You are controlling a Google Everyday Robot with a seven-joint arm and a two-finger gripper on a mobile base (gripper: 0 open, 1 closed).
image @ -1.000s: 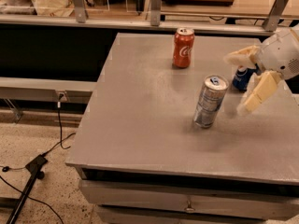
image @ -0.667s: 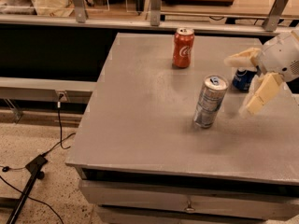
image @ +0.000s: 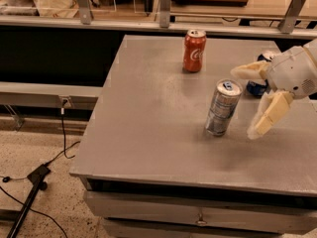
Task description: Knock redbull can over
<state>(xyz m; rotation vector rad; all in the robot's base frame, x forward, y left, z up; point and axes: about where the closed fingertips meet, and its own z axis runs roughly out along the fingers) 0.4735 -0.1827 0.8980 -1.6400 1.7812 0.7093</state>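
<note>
We see the tool (image: 243,103) at the right edge of the camera view, hanging low over the worktop (image: 148,108). Its rounded white body carries two cream fingers (image: 270,113) that point left and are spread wide apart, with nothing held between them. One finger reaches out level with the top of the redbull can (image: 223,108). The other slants down toward the worktop, just to the right of the can's base. The upper fingertip sits very close to the can's rim, and we cannot tell whether the two touch. The lower fingertip is clear of the can.

The redbull can stands on its base in the right half of the worktop, about midway between the front and back edges. It is slim and silver with blue patches and a blue tab. Its top leans a little to the right in our view.

Just behind the tool, partly hidden by the upper finger, is a dark blue can (image: 256,88). Farther back and to the left, well apart from the redbull can, a red Coca-Cola can (image: 194,50) stands upright near the rear edge.

The worktop is flat and grey, with a drawer front (image: 200,217) under its near edge. On the speckled floor to the left, black cables (image: 62,133) trail past a dark stand (image: 29,192).
</note>
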